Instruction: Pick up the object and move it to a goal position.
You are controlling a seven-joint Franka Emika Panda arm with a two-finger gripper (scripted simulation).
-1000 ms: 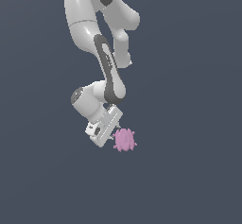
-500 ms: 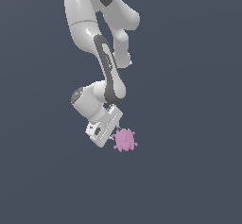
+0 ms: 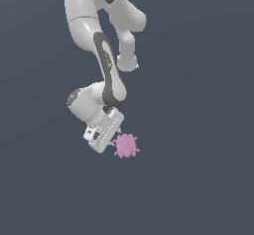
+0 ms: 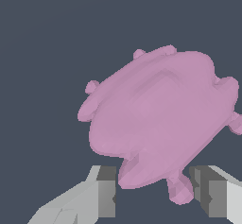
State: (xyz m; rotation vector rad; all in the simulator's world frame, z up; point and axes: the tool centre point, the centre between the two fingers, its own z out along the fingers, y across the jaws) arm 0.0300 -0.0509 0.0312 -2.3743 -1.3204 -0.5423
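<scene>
As the exterior view shows it, the white-and-grey Franka arm reaches down with its white gripper [image 3: 113, 141] tilted toward the small matte pink-mauve blob with stubby knobs [image 3: 126, 146], which sits just beside the gripper's tip, on the exterior view's right of it. Whether the blob rests on a surface or is already off it cannot be told, since the dark slate background gives no shadow or edge. Nor can this view settle whether the fingers touch the blob, though they show, sticking out from the gripper body toward it.

From the wrist view, the blob [image 4: 160, 119] fills most of the frame, and the two grey-and-white fingertips [image 4: 106, 192] stand well apart, one on either side of the blob's near lobe. Hardly any gap shows between the pads and the pink surface, and the fingers are held apart by the blob they grip.

Judging from this, the approach and the grasp look finished: the gripper [image 4: 156, 194] straddles the blob's near end. Carrying the blob on to the goal remains. No goal marker is visible in either view, so how far the carry will be cannot be said.
</scene>
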